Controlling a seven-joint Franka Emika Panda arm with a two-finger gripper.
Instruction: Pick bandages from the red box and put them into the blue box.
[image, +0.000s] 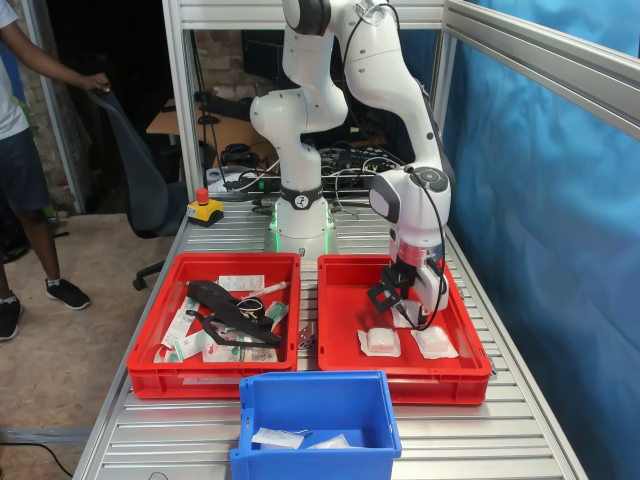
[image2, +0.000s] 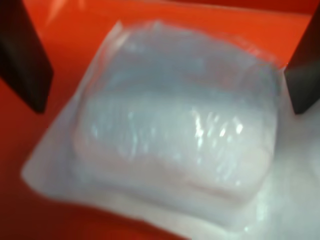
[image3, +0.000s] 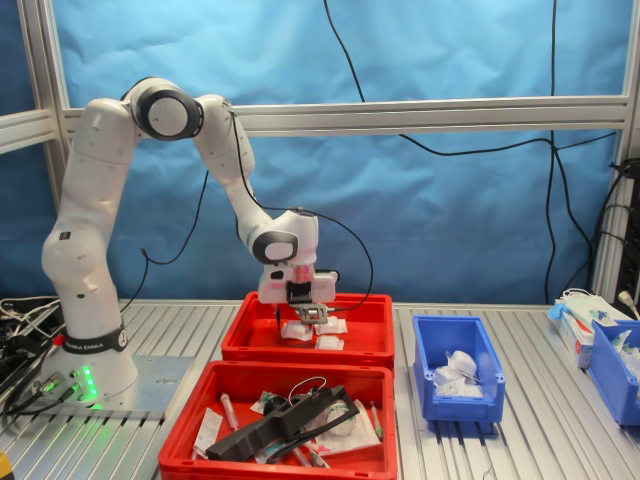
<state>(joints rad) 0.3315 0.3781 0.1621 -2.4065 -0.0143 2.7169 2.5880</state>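
The red box (image: 400, 385) holds white square bandages (image: 379, 343), and another (image: 434, 343) lies beside it. My gripper (image: 405, 303) is lowered into this box just over the back one. In the wrist view one bandage (image2: 175, 130) fills the frame on the red floor, with the gripper (image2: 167, 102) open and a dark finger (image2: 22, 55) on each side, not touching it. In the second exterior view the gripper (image3: 300, 318) hangs over bandages (image3: 330, 342) in the far red box (image3: 300, 352). The blue box (image: 312, 462) holds two packets (image: 277, 437); it also shows in the second exterior view (image3: 458, 402).
A second red tray (image: 212, 378) at the first exterior view's left holds a black strap (image: 225, 305), scissors and green-and-white packets. A red stop button (image: 204, 208) sits by the arm's base. A person (image: 20, 150) stands off the table. Another blue bin (image3: 612, 372) stands at the second exterior view's right.
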